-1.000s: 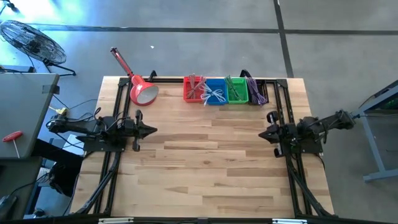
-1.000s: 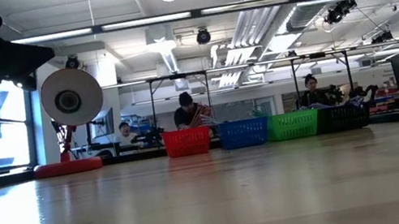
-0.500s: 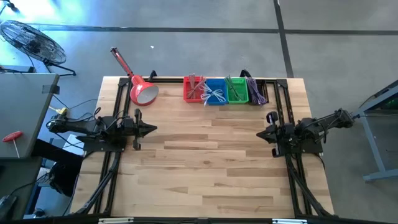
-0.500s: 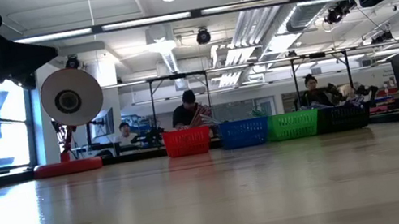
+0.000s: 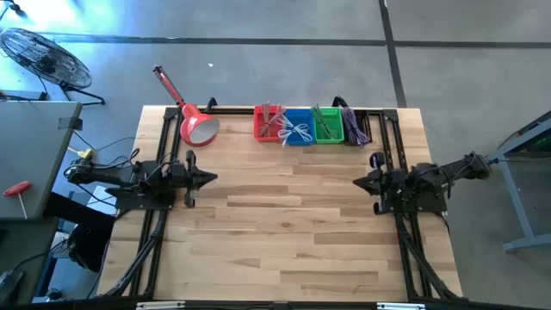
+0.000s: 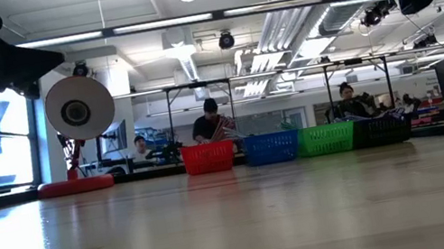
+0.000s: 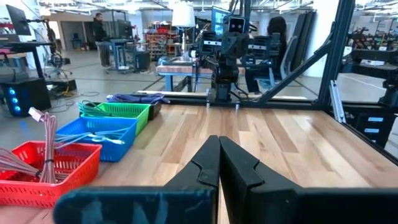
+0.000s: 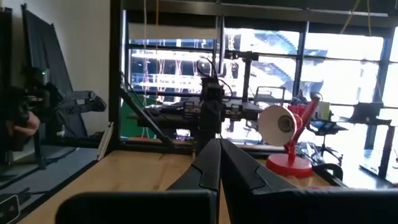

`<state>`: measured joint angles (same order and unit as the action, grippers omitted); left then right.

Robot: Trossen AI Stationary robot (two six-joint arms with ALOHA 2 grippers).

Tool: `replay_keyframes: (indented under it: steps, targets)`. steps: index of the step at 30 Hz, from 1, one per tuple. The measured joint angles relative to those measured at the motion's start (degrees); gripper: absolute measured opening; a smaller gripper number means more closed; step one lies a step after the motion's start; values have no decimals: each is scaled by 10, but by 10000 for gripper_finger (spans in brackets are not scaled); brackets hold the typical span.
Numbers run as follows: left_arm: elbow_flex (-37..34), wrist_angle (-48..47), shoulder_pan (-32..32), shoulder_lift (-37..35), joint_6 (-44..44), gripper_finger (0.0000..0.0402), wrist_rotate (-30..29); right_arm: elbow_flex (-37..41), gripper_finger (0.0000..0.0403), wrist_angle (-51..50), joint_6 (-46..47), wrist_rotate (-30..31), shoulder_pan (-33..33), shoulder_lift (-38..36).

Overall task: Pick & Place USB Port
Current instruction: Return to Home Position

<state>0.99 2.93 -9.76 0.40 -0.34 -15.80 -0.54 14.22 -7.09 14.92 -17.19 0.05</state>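
The sorting looks finished (nothing lies loose on the pale wooden plank table (image 5: 293, 226)). The green charger cable (image 5: 321, 120) sits inside the green plastic mesh bin (image 7: 127, 117), one of a row of four at the table's far edge. A blue mesh bin (image 5: 300, 115) holding a white cable (image 5: 297, 132) touches it on one side, with a red mesh bin (image 5: 258, 129) just past that. A black bin (image 5: 366, 117) holding a purple cable (image 5: 351, 125) touches it on the other side. A red desk lamp (image 5: 198, 127) stands farther from the green bin than the red one does.

The left gripper (image 5: 211, 179) hangs well short of the green bin, on the lamp's side, its two dark fingers pressed together on nothing. The right gripper (image 5: 358, 182) mirrors it on the black bin's side, likewise closed and empty, and is the nearer one to the green bin.

The grippers face each other along a line parallel to the row's long axis, so the bins lie off to each gripper's side, not ahead. By my judgement only settling into rest remains, away from the bins.
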Motion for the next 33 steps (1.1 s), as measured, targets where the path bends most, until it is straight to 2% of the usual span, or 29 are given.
replay_keyframes:
  steps: [13, 20, 26, 33]
  targets:
    - [0, 0, 0, 0, 1, 0, -13, 0, 0, -7, 27, -54, 73, 0]
    - [9, -8, 0, 0, -2, 0, -90, 0, 0, -6, 37, -73, 89, 0]
    - [39, -21, 0, -1, 14, 0, -59, 0, 0, -15, 47, -80, 89, 0]
    - [38, -40, 0, 0, 2, 0, -62, 0, 0, -8, 42, -80, 89, 0]
